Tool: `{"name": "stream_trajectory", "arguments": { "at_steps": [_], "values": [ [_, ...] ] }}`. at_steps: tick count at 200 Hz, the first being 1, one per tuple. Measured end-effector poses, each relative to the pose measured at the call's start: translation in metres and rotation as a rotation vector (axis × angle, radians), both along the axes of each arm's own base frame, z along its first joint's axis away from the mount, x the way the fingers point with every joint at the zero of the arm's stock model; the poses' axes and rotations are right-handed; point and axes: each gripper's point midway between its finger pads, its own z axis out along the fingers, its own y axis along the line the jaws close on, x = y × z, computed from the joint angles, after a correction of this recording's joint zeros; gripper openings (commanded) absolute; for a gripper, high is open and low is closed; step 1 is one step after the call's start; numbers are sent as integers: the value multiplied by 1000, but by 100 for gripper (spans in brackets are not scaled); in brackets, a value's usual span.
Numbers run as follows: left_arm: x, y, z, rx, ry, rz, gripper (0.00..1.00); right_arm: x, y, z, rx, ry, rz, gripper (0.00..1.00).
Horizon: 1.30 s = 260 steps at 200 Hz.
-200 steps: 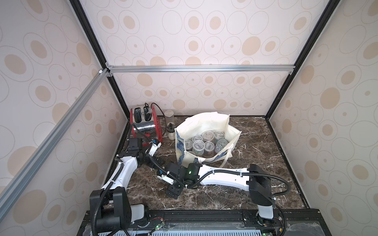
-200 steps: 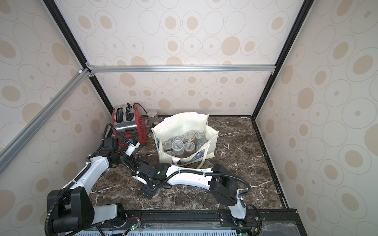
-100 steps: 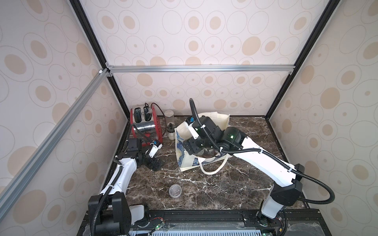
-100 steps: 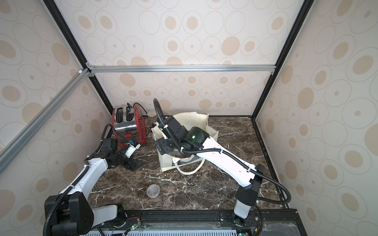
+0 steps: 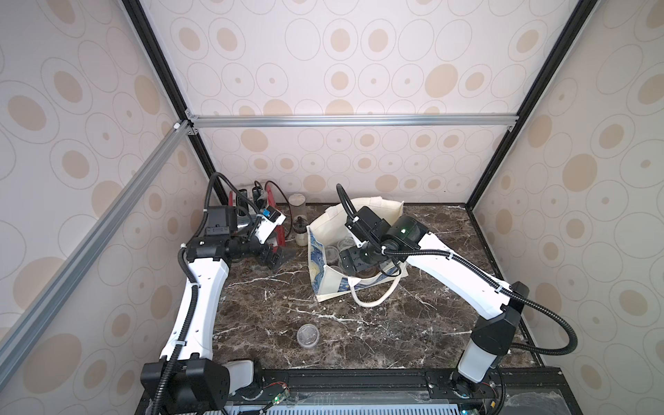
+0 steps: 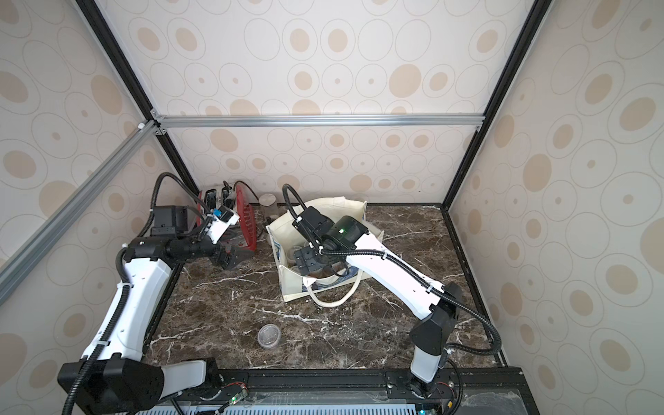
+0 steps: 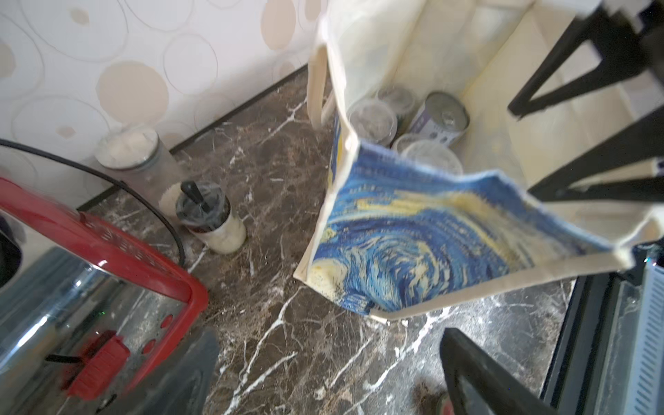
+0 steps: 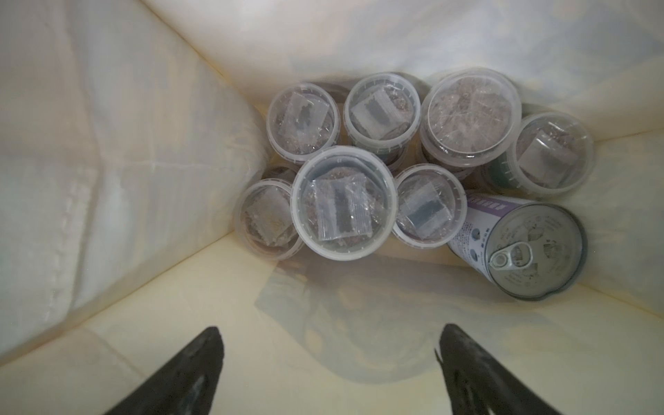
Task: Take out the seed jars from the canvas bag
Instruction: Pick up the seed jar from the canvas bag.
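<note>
We see the canvas bag (image 5: 319,266) standing open near the middle of the worktop's (image 5: 395,323) back edge. Its blue-and-yellow printed side faces the left arm, and one loop handle (image 5: 373,300) lies on the marble in front of it. The right gripper (image 8: 330,334) hangs in the bag's mouth, pointing down. In the right wrist view its two dark fingers (image 8: 201,359) stand wide apart with nothing between them, above a bare stretch of the bag's floor. Most of the seed jars (image 8: 343,204) are inside the bag, packed upright against one inner corner. We count seven clear lids, most with a small packet visible beneath, and one jar sits higher than its neighbours. Next to them a tin can (image 8: 531,248) with a pull-tab top leans tilted against the fabric wall. One more jar (image 5: 308,336) stands alone on the worktop near the front edge, well apart from the bag. The left gripper (image 5: 279,257) hovers high over the worktop's left side, between the bag and a red toaster (image 5: 251,212) in the back left corner. Its fingers (image 7: 467,359) are spread wide and hold nothing. A tall glass jar (image 5: 297,203) and a small black-capped bottle (image 5: 298,230) stand between the toaster and the bag by the back edge.
</note>
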Motion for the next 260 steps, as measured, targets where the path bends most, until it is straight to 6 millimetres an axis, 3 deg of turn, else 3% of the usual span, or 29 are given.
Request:
{"name": "stream_trajectory", "arguments": {
  "at_steps": [26,44,91,118,145,168,219,260],
  "values": [
    [25,-25,38,-41,-50,-17,98,-1,-4,-7,-14,27,-44,100],
    [43,-51,50,-45,-65,-32,98,-3,-3,-11,-9,49,-47,100],
    [78,-106,24,33,-23,-36,98,-14,4,-28,15,133,-35,100],
    [68,-112,1,66,10,-72,98,-18,0,-44,-2,157,-42,100],
    [36,-99,-22,139,-6,-88,98,-20,-1,-52,-4,169,-47,100],
    [12,-97,-26,183,-46,-128,98,-20,-1,-54,-8,168,-50,100],
    [3,-94,-40,231,-54,-155,98,-7,10,-54,5,128,-53,100],
    [-1,-93,-51,253,-47,-165,98,19,22,-75,-39,80,-80,100]
  ]
}}
